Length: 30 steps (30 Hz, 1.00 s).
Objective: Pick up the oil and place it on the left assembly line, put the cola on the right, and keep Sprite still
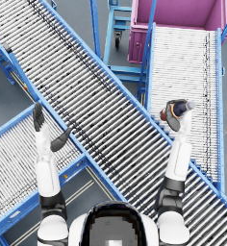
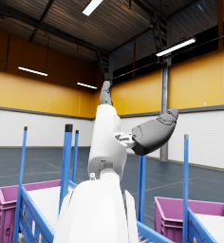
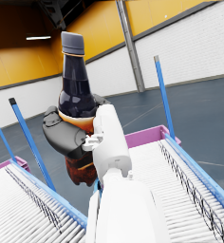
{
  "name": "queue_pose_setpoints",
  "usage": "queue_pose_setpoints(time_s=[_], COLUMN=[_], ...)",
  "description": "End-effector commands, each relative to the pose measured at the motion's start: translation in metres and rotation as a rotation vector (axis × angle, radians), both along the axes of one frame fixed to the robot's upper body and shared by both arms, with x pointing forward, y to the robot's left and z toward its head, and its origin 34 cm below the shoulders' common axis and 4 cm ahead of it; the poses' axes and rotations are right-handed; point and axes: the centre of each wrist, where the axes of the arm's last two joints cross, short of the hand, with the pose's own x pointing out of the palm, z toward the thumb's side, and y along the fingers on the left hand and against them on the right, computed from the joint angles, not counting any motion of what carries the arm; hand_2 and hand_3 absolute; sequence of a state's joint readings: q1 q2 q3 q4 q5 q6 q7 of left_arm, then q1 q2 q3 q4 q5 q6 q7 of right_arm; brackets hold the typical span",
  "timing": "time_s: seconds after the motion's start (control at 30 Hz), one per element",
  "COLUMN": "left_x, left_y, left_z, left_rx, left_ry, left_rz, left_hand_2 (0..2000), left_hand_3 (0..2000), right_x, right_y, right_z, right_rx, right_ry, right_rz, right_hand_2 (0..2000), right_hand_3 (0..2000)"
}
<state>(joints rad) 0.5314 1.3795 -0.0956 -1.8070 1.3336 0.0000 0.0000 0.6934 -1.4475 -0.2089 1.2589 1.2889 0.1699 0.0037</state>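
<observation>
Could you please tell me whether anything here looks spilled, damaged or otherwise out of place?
Nothing stands out. The right hand grips the cola bottle above the right roller line, with its cap on and no spill showing. The left hand is lifted over the left side and holds nothing. The rollers look even and undamaged.

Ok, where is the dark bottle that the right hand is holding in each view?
Head view: right of centre, the dark bottle sits in the right hand, over the right roller line.
Left wrist view: not in it.
Right wrist view: upper left of centre, gripped by the right hand.
Shared landmark: the pink bin at that line's far end.
</observation>
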Motion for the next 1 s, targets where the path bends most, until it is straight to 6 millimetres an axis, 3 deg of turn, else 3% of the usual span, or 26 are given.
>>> queue_pose_setpoints(time_s=[0.03, 0.07, 0.1, 0.13, 0.2, 0.27, 0.33, 0.37, 0.47, 0.57, 0.67, 1.0], left_x=[0.001, 0.001, 0.001, 0.001, 0.002, 0.001, 0.001, 0.001, 0.001, 0.001, 0.004, 0.022], left_y=[-0.001, -0.001, 0.000, -0.001, 0.001, 0.000, 0.000, -0.001, -0.001, -0.003, -0.003, -0.004], left_z=[0.005, 0.000, 0.006, 0.001, 0.007, 0.002, 0.003, 0.009, 0.003, 0.008, 0.012, 0.013], left_rx=[0.003, 0.000, 0.000, -0.001, -0.003, -0.004, -0.006, -0.001, -0.005, -0.002, -0.003, -0.014], left_ry=[-0.014, 0.000, -0.017, 0.000, -0.021, -0.005, -0.008, -0.030, -0.011, -0.026, -0.033, 0.003], left_rz=[-0.004, -0.002, -0.001, -0.003, 0.003, -0.001, 0.000, -0.003, -0.004, -0.010, -0.011, -0.019], left_hand_2=[0, 0, 0, 0, 0, 0, 0, 0, 0, 0, 0, 0], left_hand_3=[0, 0, 0, 0, 0, 0, 0, 0, 0, 0, 0, 0], right_x=[0.017, 0.019, 0.023, 0.029, 0.039, 0.041, 0.036, 0.028, -0.003, -0.033, -0.043, -0.058], right_y=[-0.035, -0.039, -0.044, -0.051, -0.072, -0.088, -0.090, -0.081, -0.046, -0.007, 0.011, 0.032], right_z=[0.006, 0.007, 0.006, 0.008, 0.025, 0.056, 0.077, 0.092, 0.122, 0.132, 0.117, 0.060], right_rx=[0.088, 0.098, 0.114, 0.155, 0.217, 0.248, 0.240, 0.193, 0.050, -0.064, -0.104, -0.150], right_ry=[0.033, 0.037, 0.053, 0.081, 0.102, 0.051, -0.008, -0.078, -0.259, -0.386, -0.386, -0.265], right_rz=[-0.080, -0.088, -0.097, -0.148, -0.226, -0.276, -0.295, -0.290, -0.244, -0.168, -0.123, -0.053], right_hand_2=[2000, 2000, 639, 0, 0, 0, 0, 0, 0, 0, 0, 0], right_hand_3=[2000, 2000, 1673, 1347, 693, 40, 0, 0, 0, 0, 0, 0])
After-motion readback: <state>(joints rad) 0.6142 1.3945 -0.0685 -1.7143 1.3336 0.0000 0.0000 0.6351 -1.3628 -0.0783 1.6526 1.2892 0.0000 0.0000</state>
